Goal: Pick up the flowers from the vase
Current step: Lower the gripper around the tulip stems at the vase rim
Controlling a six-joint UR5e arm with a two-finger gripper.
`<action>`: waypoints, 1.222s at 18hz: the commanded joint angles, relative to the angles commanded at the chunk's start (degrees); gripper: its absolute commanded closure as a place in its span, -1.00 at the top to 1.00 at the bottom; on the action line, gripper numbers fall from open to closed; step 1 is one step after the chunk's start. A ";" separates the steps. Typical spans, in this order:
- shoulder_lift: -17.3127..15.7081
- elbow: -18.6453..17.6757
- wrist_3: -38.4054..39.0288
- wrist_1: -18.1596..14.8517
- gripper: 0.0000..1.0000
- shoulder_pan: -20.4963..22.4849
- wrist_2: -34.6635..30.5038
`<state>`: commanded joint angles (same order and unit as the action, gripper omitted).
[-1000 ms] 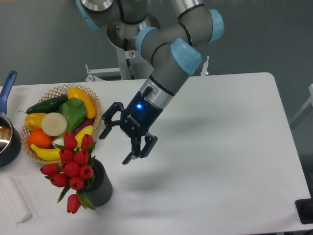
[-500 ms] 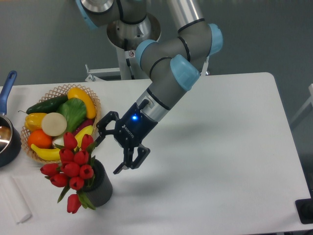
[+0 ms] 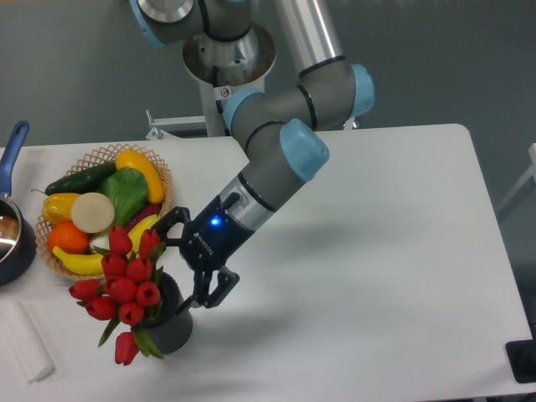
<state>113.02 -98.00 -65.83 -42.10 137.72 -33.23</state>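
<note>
Camera view, read from its left edge: the blue-handled dark metal pot (image 3: 12, 224) sits at the far left, with the round wicker basket of fruit and vegetables (image 3: 102, 207) just right of it. Below the basket, in the lower left of the frame, the bunch of red closed tulip buds with green stems and leaves (image 3: 123, 282) stands in the small dark grey ribbed vase (image 3: 173, 322), one bud drooping low beside the vase wall. Over the last second the black two-finger gripper (image 3: 186, 264) has swung down and leftward from the middle of the white table (image 3: 377, 276), and now sits just right of the buds, its jaws spread wide and holding nothing. That suggests the approach is nearly done and closing on the stems comes next.
</note>
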 joint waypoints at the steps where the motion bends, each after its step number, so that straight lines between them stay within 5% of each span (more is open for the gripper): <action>1: 0.26 0.26 0.00 0.00 1.00 0.00 0.44; 7: 2.02 1.76 0.09 0.35 1.00 -1.14 0.53; 22: 2.02 1.76 0.18 0.35 -0.33 -1.14 0.53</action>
<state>115.05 -96.24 -65.65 -41.75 136.58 -32.70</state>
